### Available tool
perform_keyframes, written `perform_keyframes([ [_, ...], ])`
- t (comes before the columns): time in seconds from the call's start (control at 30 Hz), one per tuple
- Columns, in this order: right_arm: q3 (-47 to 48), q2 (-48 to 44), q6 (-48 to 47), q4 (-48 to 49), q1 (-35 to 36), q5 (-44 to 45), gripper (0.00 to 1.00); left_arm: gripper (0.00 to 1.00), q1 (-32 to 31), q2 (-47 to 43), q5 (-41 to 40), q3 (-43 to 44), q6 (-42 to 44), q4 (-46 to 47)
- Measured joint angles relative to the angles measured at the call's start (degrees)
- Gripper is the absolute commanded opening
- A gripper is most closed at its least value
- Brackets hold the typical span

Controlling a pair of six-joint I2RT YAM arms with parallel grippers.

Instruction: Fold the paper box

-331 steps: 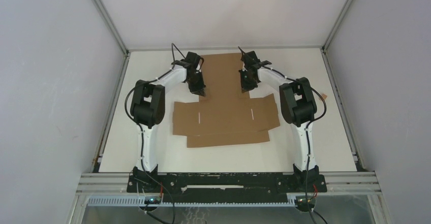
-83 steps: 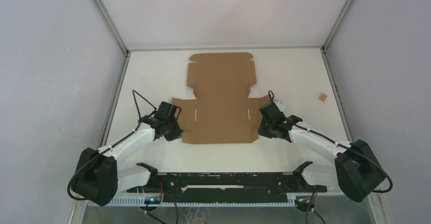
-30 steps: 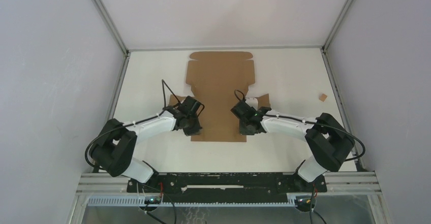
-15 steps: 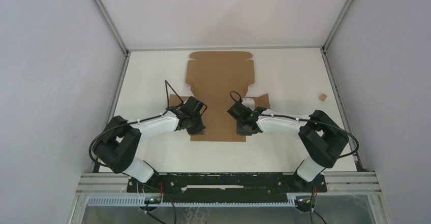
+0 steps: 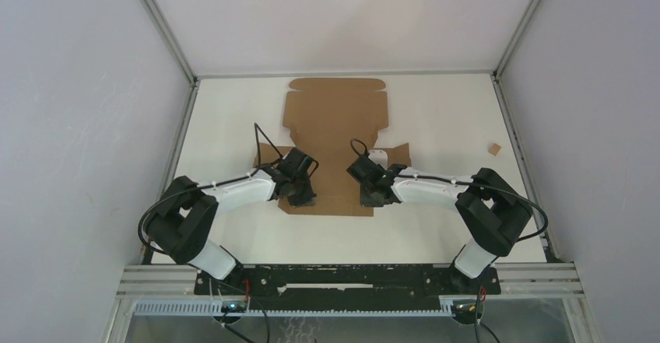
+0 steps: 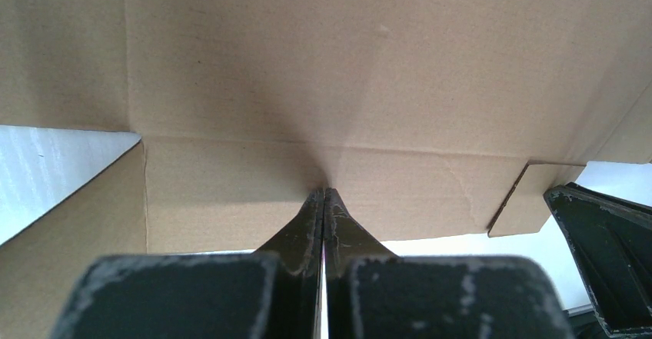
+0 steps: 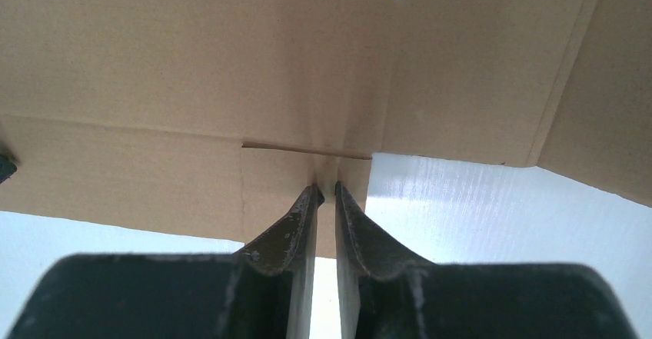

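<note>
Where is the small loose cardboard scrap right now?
In the top view the cardboard scrap lies alone on the white table, far right, close to the side rail and well clear of the paper box.

a white table carries a brown paper box, its far panel lying flat near the back edge. a tiny cardboard scrap lies well apart, close to the table's right edge.
</note>
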Motion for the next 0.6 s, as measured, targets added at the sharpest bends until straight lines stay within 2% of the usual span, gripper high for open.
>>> perform_keyframes([
  [0.2, 0.11, -0.07, -0.04, -0.04, -0.02, -0.13, 0.22, 0.0, -0.02, 0.02, 0.0, 0.66, 0.15, -0.79],
  [0.37, 0.83, -0.09, -0.37, -0.5, -0.17, -1.03, 0.23, 0.02, -0.11, -1.31, -0.13, 5.25, 2.01, -5.46],
  [0.6, 0.96, -0.11, -0.92, -0.92, -0.46, -1.22, 0.23, 0.05, 0.85, -18.21, -4.17, 8.26, 4.17, -10.05],
])
